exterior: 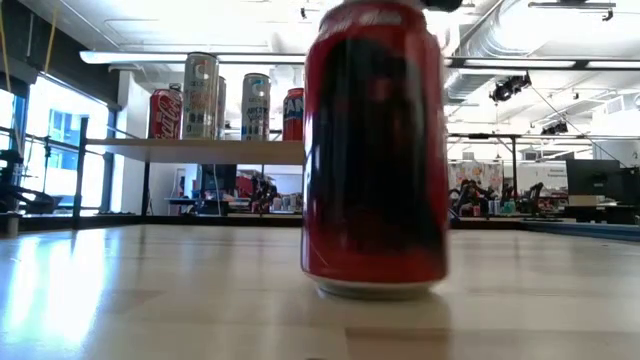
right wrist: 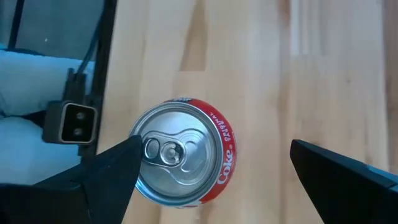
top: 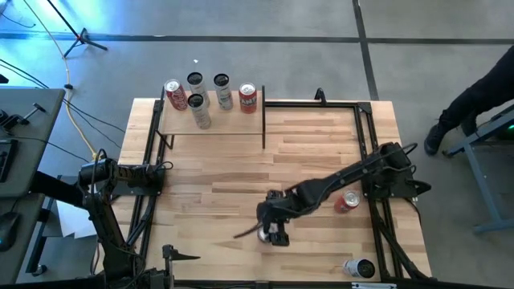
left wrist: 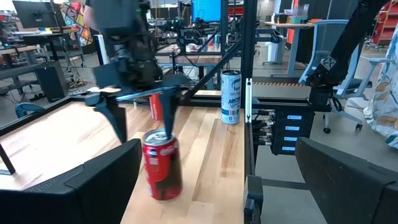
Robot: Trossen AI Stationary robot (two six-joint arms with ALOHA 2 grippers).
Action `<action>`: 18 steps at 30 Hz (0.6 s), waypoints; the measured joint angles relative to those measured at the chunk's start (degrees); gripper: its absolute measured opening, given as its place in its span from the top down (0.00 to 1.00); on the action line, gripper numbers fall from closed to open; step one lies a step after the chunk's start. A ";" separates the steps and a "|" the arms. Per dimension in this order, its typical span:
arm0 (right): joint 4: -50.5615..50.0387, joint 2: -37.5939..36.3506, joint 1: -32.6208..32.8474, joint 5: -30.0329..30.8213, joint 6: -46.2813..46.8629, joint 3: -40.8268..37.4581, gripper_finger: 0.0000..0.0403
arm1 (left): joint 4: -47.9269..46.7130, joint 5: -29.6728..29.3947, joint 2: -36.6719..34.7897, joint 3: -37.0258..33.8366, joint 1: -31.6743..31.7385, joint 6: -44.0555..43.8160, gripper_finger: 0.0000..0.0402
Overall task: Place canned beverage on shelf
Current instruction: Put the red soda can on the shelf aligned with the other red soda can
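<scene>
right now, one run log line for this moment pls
phase: reaching down | right gripper: open, over upright red can, not gripping | left gripper: open, waiting at table's left | shelf: five cans

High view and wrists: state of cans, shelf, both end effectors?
Red can: upright on table, ungripped.
Right end effector: open, straddling red can from above.
Left end effector: open, at table's left edge.
Shelf: five cans on it.
Blue-white can: upright on table.
Second red can: on table near right arm, untouched.
</scene>
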 joint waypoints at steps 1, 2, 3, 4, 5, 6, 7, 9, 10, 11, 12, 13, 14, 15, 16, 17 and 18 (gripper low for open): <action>-0.26 0.00 -0.78 -0.33 -0.55 0.00 0.02 | -0.01 0.00 0.00 0.00 0.00 0.07 0.01; -0.51 0.00 -1.54 -0.43 -1.21 0.00 0.02 | -0.01 0.00 0.00 0.00 0.00 0.36 0.01; -0.73 0.00 -2.36 -0.41 -1.88 0.00 0.02 | -0.02 0.00 0.00 0.00 0.00 0.41 0.01; -0.93 0.00 -3.14 -0.42 -2.63 0.00 0.02 | -0.02 0.00 0.00 0.00 0.00 0.42 0.01; -1.10 0.00 -3.96 -0.45 -3.27 0.00 0.02 | -0.04 0.00 0.00 0.00 0.00 0.44 0.01; -1.19 0.00 -4.78 -0.64 -3.94 0.00 0.02 | -0.04 0.00 0.00 0.00 0.00 0.43 0.01; -1.31 0.00 -5.63 -0.98 -4.53 0.00 0.02 | -0.04 0.00 0.00 0.00 0.00 0.44 0.01; -1.45 0.00 -7.30 -1.50 -5.71 -0.01 0.02 | -0.04 0.00 0.00 0.00 0.00 0.44 0.01; -1.48 0.00 -8.10 -1.68 -6.27 -0.02 0.02 | -0.04 0.00 0.00 0.00 0.00 0.46 0.01; -1.48 0.00 -8.97 -2.00 -7.03 -0.02 0.02 | -0.04 0.00 0.00 0.00 0.00 0.51 0.01; -1.51 0.00 -9.81 -2.36 -7.59 -0.03 0.02 | -0.01 0.00 0.00 0.00 0.00 0.85 0.01; -1.51 0.00 -10.63 -2.48 -8.20 -0.06 0.02 | -0.01 0.00 0.00 0.00 0.00 1.28 0.01; -1.51 0.00 -11.51 -2.47 -8.74 -0.07 0.02 | -0.03 0.00 0.00 0.00 0.00 1.57 0.01; -1.51 0.00 -12.34 -2.44 -9.06 -0.07 0.02 | -0.01 -0.01 0.00 0.00 0.00 1.92 0.01; -1.51 0.00 -13.15 -2.44 -9.65 -0.07 0.02 | 0.01 -0.03 0.00 0.00 0.00 2.30 0.01; -1.51 -0.02 -13.93 -2.44 -10.24 -0.07 0.02 | 0.01 -0.07 0.00 0.00 0.00 2.69 0.01; -1.53 -0.02 -14.68 -2.44 -10.46 -0.07 0.02 | 0.01 -0.13 0.00 0.00 0.00 3.05 0.01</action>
